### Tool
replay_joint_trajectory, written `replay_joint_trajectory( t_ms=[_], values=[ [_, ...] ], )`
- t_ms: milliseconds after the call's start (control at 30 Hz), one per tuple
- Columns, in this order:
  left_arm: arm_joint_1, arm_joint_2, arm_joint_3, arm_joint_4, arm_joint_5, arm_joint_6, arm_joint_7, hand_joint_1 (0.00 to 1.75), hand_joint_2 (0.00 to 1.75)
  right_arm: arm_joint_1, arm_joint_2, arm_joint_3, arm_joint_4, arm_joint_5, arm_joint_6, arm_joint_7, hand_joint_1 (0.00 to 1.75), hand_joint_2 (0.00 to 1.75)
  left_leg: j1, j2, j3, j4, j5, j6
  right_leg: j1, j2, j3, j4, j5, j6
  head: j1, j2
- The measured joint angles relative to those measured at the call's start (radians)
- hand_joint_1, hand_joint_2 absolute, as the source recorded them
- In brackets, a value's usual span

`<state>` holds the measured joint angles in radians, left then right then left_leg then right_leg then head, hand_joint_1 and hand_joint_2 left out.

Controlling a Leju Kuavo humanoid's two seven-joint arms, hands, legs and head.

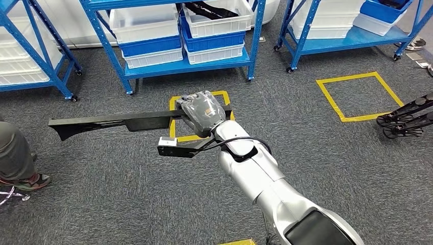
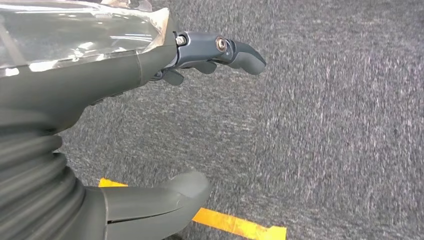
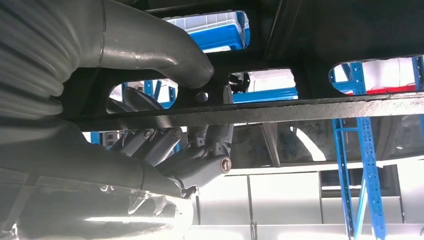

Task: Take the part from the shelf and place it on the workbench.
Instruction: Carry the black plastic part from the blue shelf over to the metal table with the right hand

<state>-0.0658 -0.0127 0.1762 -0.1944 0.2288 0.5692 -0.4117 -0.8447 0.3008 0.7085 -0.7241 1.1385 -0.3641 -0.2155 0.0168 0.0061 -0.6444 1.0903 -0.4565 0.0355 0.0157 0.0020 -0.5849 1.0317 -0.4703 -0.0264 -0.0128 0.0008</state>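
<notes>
A: Right robot hand (image 1: pixel 203 113) clamped on the long black part (image 1: pixel 110 122), gripped at its right end, held level above the carpet (image 1: pixel 316 153). Part running leftward from the grip, well clear of the blue shelf (image 1: pixel 186 66) on the far side.

B: Probably kept flat and out front to carry it clear of body and shelf posts. Fingers (image 3: pixel 165 147) wrapped over the slotted edge, thumb (image 3: pixel 150 47) underneath.

A: Left robot hand (image 2: pixel 165 120) pointing at the floor, thumb and fingers apart, nothing held.

B: Bench nowhere in sight. Far left tip of the part hard to read. Person's leg (image 1: pixel 15 153) cut off at left edge.
</notes>
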Motion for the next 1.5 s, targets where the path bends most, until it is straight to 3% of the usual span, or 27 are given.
replay_joint_trajectory(
  t_ms=[67,133,200,300,367,400,467,500,533,567,667,800,967,1067,1133,1233,1267,1300,1367,1400,1433,1467,1500],
  values=[
    [-0.002,0.003,0.000,0.000,0.000,0.000,-0.001,0.00,1.75,-0.002,0.004,0.001,0.000,-0.001,0.000,0.000,1.71,1.75,-0.012,0.004,0.023,-0.042,0.003,0.016,-0.002,-0.003,-0.002,-0.002,0.005,0.008,0.002,0.000],
    [-0.001,0.004,0.000,-0.001,0.001,0.000,-0.002,0.00,1.75,-0.003,0.008,0.001,0.000,-0.001,0.000,0.000,1.71,1.75,-0.014,0.006,0.028,-0.061,0.018,0.021,-0.002,-0.004,-0.004,-0.004,0.008,0.016,-0.001,0.000],
    [-0.002,0.003,0.001,-0.001,0.002,0.000,-0.002,0.00,1.75,-0.005,0.009,0.001,0.000,-0.001,0.000,0.000,1.71,1.75,-0.009,0.010,0.036,-0.090,0.037,0.022,0.000,-0.003,-0.021,0.023,-0.013,0.021,0.001,0.000],
    [-0.003,-0.002,0.001,-0.001,0.002,0.000,-0.002,0.00,1.75,-0.007,0.005,0.001,0.000,-0.002,0.000,0.000,1.71,1.75,-0.006,0.012,0.028,-0.104,0.056,0.018,-0.012,-0.001,-0.094,0.190,-0.096,0.025,0.006,0.000],
    [-0.002,-0.005,0.001,-0.001,0.002,-0.001,-0.002,0.00,1.75,-0.002,0.000,0.001,0.000,-0.002,0.000,0.004,1.71,1.75,-0.003,0.012,0.016,-0.104,0.064,0.010,-0.026,-0.001,-0.116,0.257,-0.120,0.041,0.006,0.000],
    [-0.002,-0.006,0.002,-0.001,0.002,-0.002,-0.003,0.00,1.75,0.000,-0.002,0.001,0.000,-0.001,-0.001,0.006,1.71,1.75,0.000,0.012,0.011,-0.102,0.067,0.005,-0.033,-0.002,-0.098,0.232,-0.109,0.054,0.007,0.000],
    [-0.002,-0.007,0.003,-0.001,0.001,-0.003,-0.008,0.00,1.75,0.000,-0.004,0.000,0.000,0.000,-0.005,0.013,1.71,1.75,0.007,0.012,0.001,-0.095,0.072,-0.008,-0.047,-0.004,-0.021,0.099,-0.068,0.078,0.008,0.000],
    [-0.002,-0.006,0.004,-0.001,-0.001,-0.003,-0.011,0.00,1.75,-0.002,-0.004,0.000,0.000,0.000,-0.009,0.017,1.71,1.75,0.008,0.012,-0.004,-0.088,0.073,-0.015,-0.049,-0.003,0.011,0.039,-0.050,0.082,0.009,0.000],
    [-0.002,-0.005,0.006,-0.001,-0.003,-0.002,-0.014,0.00,1.75,-0.004,-0.004,-0.002,-0.001,0.000,-0.013,0.021,1.71,1.75,0.009,0.011,-0.010,-0.082,0.072,-0.021,-0.052,-0.002,0.031,0.002,-0.039,0.079,0.009,0.000],
    [-0.002,-0.004,0.007,-0.002,-0.005,-0.002,-0.017,0.00,1.75,-0.006,-0.004,-0.004,-0.002,0.000,-0.016,0.023,1.71,1.75,0.008,0.011,-0.015,-0.078,0.072,-0.021,-0.052,-0.001,0.035,-0.011,-0.035,0.071,0.008,0.000],
    [-0.001,-0.004,0.010,-0.002,-0.009,-0.002,-0.024,0.00,1.75,-0.008,-0.007,-0.013,-0.010,-0.002,-0.022,0.026,1.71,1.75,0.011,0.009,-0.023,-0.081,0.084,-0.001,-0.047,0.001,0.028,-0.011,-0.022,0.051,0.001,0.000],
    [-0.001,-0.004,0.016,-0.002,-0.009,-0.002,-0.027,0.00,1.75,-0.009,-0.008,-0.019,-0.020,-0.004,-0.023,0.026,1.71,1.75,0.015,0.009,-0.022,-0.095,0.100,-0.019,-0.040,0.001,0.021,-0.010,-0.015,0.038,0.000,0.000],
    [-0.001,-0.004,0.017,-0.002,-0.010,-0.002,-0.028,0.00,1.75,-0.008,-0.010,-0.025,-0.025,-0.004,-0.023,0.026,1.71,1.75,0.016,0.009,-0.024,-0.100,0.107,-0.034,-0.035,0.000,0.016,-0.009,-0.012,0.033,0.000,0.000],
    [-0.001,-0.004,0.018,-0.002,-0.014,-0.006,-0.030,0.00,1.75,-0.008,-0.013,-0.027,-0.033,-0.007,-0.023,0.026,1.71,1.75,0.016,0.009,-0.025,-0.100,0.107,-0.047,-0.035,0.000,0.013,-0.009,-0.012,0.033,0.001,0.000],
    [-0.002,-0.003,0.018,-0.002,-0.019,-0.012,-0.031,0.00,1.75,-0.008,-0.016,-0.031,-0.040,-0.011,-0.023,0.026,1.71,1.75,0.015,0.009,-0.028,-0.097,0.106,-0.049,-0.040,0.000,0.013,-0.012,-0.010,0.037,0.001,0.000],
    [-0.003,-0.002,0.018,-0.003,-0.023,-0.021,-0.032,0.00,1.75,-0.005,-0.019,-0.041,-0.056,-0.016,-0.024,0.026,1.71,1.75,0.016,0.013,-0.006,-0.134,0.117,-0.025,-0.045,0.003,0.024,-0.034,-0.001,0.053,-0.001,0.000],
    [-0.003,-0.004,0.018,-0.003,-0.023,-0.024,-0.033,0.00,1.75,-0.005,-0.021,-0.043,-0.061,-0.017,-0.026,0.025,1.71,1.75,0.017,0.018,0.009,-0.162,0.128,-0.016,-0.039,0.003,0.019,-0.020,-0.010,0.052,-0.001,0.000],
    [-0.004,-0.005,0.018,-0.003,-0.023,-0.029,-0.034,0.00,1.75,-0.005,-0.025,-0.046,-0.065,-0.016,-0.029,0.023,1.71,1.75,0.019,0.025,0.022,-0.184,0.138,-0.009,-0.035,0.003,0.003,0.015,-0.029,0.048,0.000,0.000],
    [-0.006,-0.011,0.019,-0.003,-0.023,-0.037,-0.036,0.00,1.75,-0.003,-0.038,-0.050,-0.070,-0.013,-0.037,0.019,1.71,1.75,0.021,0.035,0.028,-0.198,0.146,-0.007,-0.038,0.003,-0.056,0.137,-0.085,0.040,0.003,0.000],
    [-0.007,-0.012,0.020,-0.003,-0.023,-0.041,-0.037,0.00,1.75,0.002,-0.047,-0.052,-0.072,-0.010,-0.040,0.018,1.71,1.75,0.021,0.040,0.025,-0.196,0.147,-0.008,-0.040,0.003,-0.082,0.189,-0.105,0.042,0.004,0.000],
    [-0.006,-0.015,0.020,-0.003,-0.024,-0.043,-0.039,0.00,1.75,0.008,-0.054,-0.053,-0.074,-0.007,-0.042,0.019,1.71,1.75,0.021,0.046,0.022,-0.193,0.146,-0.010,-0.043,0.002,-0.095,0.213,-0.110,0.048,0.005,0.000],
    [-0.006,-0.019,0.020,-0.003,-0.026,-0.045,-0.039,0.00,1.75,0.015,-0.061,-0.054,-0.075,-0.003,-0.044,0.019,1.71,1.75,0.023,0.052,0.018,-0.187,0.145,-0.013,-0.046,0.000,-0.088,0.199,-0.101,0.058,0.006,0.000],
    [-0.006,-0.022,0.020,-0.003,-0.029,-0.047,-0.040,0.00,1.75,0.019,-0.067,-0.056,-0.078,0.000,-0.045,0.020,1.71,1.75,0.026,0.059,0.012,-0.178,0.143,-0.019,-0.051,-0.008,-0.061,0.145,-0.077,0.070,0.008,0.000]
  ],
)
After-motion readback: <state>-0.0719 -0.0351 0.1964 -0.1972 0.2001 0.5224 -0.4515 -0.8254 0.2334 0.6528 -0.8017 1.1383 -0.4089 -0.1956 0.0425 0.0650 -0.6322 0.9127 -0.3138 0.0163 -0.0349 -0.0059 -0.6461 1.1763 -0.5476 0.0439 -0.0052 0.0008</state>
